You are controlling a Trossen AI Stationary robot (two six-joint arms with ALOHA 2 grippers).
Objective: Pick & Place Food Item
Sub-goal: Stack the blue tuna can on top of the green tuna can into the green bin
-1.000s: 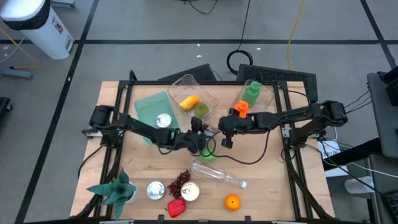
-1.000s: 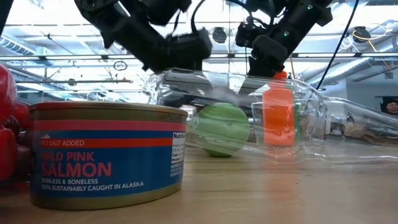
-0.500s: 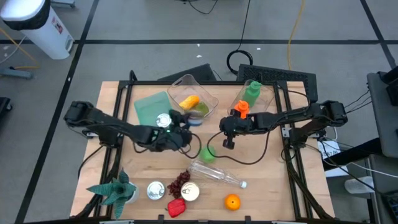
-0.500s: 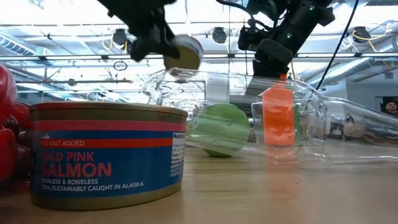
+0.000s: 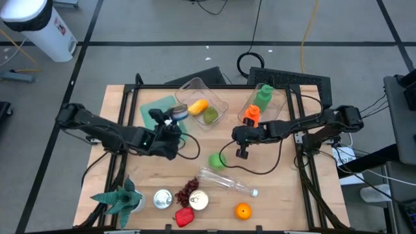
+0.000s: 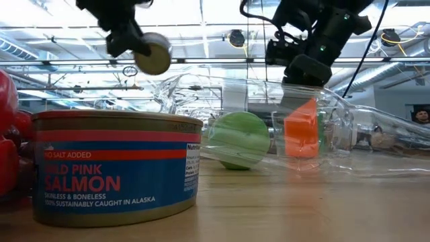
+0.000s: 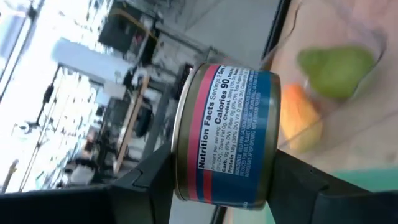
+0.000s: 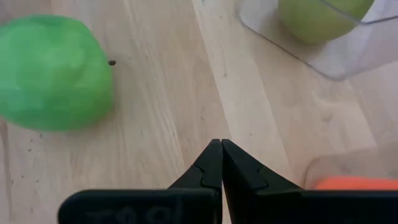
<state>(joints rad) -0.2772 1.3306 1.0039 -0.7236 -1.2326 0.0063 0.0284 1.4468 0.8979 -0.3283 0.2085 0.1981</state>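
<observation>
Left end effector (image 7: 224,186) clamps the salmon can (image 7: 227,134) by its ends, airborne beside the clear container (image 5: 203,101) — a tilt could slip it; right end effector (image 8: 216,163) waits, fingers together.

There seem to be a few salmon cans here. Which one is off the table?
The salmon can clamped in the left gripper, lifted near the clear container. Two other cans sit toward the table's front, and a third on the teal board.

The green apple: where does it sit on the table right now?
In the high view the green apple lies on the bare wood near the table's middle, just beside the shut right gripper and just behind the clear plastic bottle.
</observation>
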